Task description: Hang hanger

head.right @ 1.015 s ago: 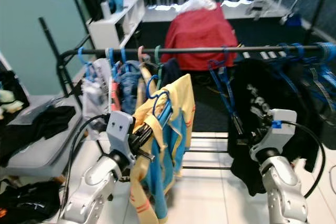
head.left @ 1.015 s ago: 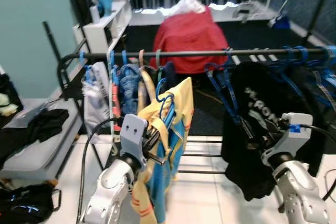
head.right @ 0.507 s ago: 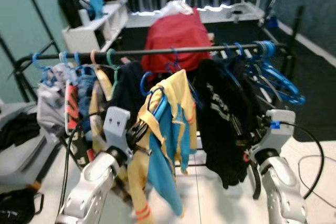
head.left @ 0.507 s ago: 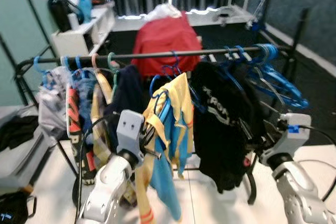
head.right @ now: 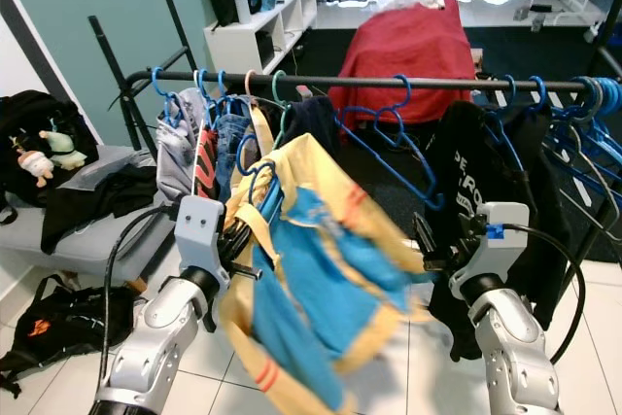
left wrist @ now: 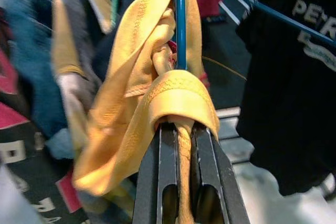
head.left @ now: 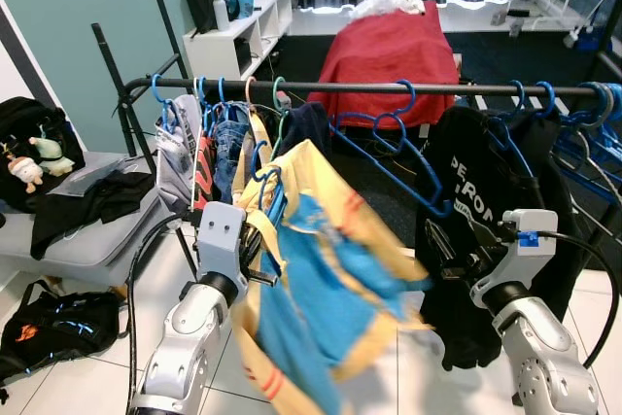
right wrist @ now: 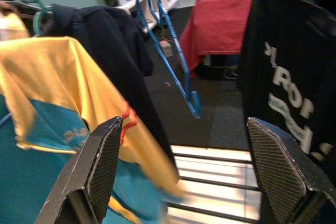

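yellow and blue fabric swings wide here, blurred in both eye views; that's the shirt (head.left: 326, 289) on the blue hanger (head.left: 264, 185), and the left gripper (left wrist: 178, 145) has it, both black fingers (left wrist: 157, 182) pinched tight on the bunched yellow collar right at the base of the hanger's stem; the hook of that hanger sits below the rail (head.left: 389, 88), in front of it and not on it; the garment flares out toward the robot's right, its lower hem a smear; on the rail itself, a crowd of clothes at the left end, a white patterned garment (head.left: 175, 157), jeans (head.left: 229, 138), a dark navy top (head.left: 309, 123); then a bare blue hanger (head.left: 389, 143) dangling in the gap mid-rail; further right a black t-shirt (head.left: 476, 211) with white lettering; the right gripper (right wrist: 184, 166) hovers just in front of that black shirt, fingers spread wide apart, gripping nothing; behind the rack a red cover (head.left: 394, 51) draped over something; to the left a grey bench (head.left: 87, 250) with dark clothes, a black bag (head.left: 53, 328) on the tiled floor
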{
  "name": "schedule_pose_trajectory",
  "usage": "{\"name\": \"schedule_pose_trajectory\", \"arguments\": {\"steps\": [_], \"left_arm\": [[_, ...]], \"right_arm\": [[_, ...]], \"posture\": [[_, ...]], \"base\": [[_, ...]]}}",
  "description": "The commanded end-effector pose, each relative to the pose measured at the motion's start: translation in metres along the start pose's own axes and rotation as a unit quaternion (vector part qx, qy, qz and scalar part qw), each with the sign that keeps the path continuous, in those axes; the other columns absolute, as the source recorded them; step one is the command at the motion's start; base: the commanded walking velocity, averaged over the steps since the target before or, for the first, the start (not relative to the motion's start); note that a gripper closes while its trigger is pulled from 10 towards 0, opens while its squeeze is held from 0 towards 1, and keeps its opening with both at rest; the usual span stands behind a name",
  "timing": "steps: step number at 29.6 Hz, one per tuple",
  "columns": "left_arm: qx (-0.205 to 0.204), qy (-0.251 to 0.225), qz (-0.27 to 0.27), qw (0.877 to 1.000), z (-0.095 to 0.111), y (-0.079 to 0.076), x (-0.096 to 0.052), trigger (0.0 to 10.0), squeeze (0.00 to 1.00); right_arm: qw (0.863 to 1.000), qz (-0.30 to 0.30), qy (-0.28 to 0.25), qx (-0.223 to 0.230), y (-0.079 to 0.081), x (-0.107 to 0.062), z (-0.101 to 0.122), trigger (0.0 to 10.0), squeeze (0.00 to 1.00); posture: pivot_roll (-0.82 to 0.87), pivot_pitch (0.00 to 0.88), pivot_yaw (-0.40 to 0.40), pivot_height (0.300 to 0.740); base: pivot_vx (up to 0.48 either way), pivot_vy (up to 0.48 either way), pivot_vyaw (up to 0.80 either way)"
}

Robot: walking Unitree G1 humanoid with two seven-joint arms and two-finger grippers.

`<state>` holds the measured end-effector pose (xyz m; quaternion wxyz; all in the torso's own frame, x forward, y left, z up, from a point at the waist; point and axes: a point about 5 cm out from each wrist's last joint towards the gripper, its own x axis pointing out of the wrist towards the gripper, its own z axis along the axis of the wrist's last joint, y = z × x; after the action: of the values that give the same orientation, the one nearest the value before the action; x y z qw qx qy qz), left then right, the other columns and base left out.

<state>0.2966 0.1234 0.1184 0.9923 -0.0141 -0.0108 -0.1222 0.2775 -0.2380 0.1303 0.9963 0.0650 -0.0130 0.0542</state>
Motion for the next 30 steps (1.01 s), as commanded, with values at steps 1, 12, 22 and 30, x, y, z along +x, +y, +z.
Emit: {"name": "schedule_pose_trajectory", "arguments": {"steps": [1,12,22,30], "left_arm": [[0.014,-0.021,-0.013,1.000,0.008,0.000,0.002,10.0,0.00],[0.010,-0.040,-0.054,0.998,0.015,-0.022,0.008,10.0,0.00],[0.009,-0.058,-0.066,0.996,0.024,-0.026,0.012,10.0,0.00],[0.004,-0.064,-0.069,0.996,0.026,-0.029,0.013,10.0,0.00]], "right_arm": [[1.000,0.000,0.001,0.009,0.001,0.000,-0.001,10.0,0.00],[1.000,-0.001,0.002,0.009,0.001,0.001,-0.001,10.0,0.00],[1.000,-0.001,0.004,0.011,-0.001,0.001,-0.001,10.0,0.00],[1.000,-0.002,0.004,0.010,-0.001,0.001,-0.001,10.0,0.00]], "posture": [[-0.12,0.003,0.035,0.740],[-0.13,0.003,0.036,0.740],[-0.12,0.000,0.027,0.740],[-0.12,0.000,0.026,0.740]], "base": [[0.000,0.000,0.00],[0.388,0.000,0.00],[0.408,0.000,0.00],[0.416,0.000,0.00]]}}
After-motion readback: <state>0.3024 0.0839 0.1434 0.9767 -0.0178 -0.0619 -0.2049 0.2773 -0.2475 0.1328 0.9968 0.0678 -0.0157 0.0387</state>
